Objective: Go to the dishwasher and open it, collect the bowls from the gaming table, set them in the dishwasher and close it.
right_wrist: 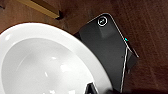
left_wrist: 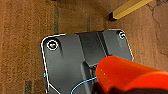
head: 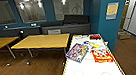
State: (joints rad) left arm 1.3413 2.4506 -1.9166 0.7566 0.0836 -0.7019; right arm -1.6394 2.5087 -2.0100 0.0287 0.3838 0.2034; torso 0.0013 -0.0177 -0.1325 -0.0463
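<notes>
A long white worktop [head: 93,67] with a yellow edge runs forward from the camera in the head view, carrying a spread of colourful flat game boxes: a purple-and-blue one [head: 77,52] tilted near its left edge, a red-and-yellow one [head: 102,55] just beside it to the right, and a yellow item [head: 94,45] beyond them, with a small red object [head: 95,36] at the far end. Left of the white worktop stand two wooden tables [head: 43,41] on a dark wood floor [head: 25,73], and behind them a dark sofa [head: 65,25] sits against a teal wall with three large framed panels [head: 31,9]. A teal pillar [head: 112,12] bearing a yellow notice rises just right of the white worktop's far end.

In the right wrist view, a white bowl [right_wrist: 42,62] shows large, close against the robot's dark plate, above the wood floor and a yellow table edge [right_wrist: 41,7]. In the left wrist view, an orange bowl [left_wrist: 125,75] shows large beside the dark plate, over brown floor, with a yellow bar [left_wrist: 128,8] near. Whether either set of fingers is spread, pressed together or pinching a bowl cannot be told.
</notes>
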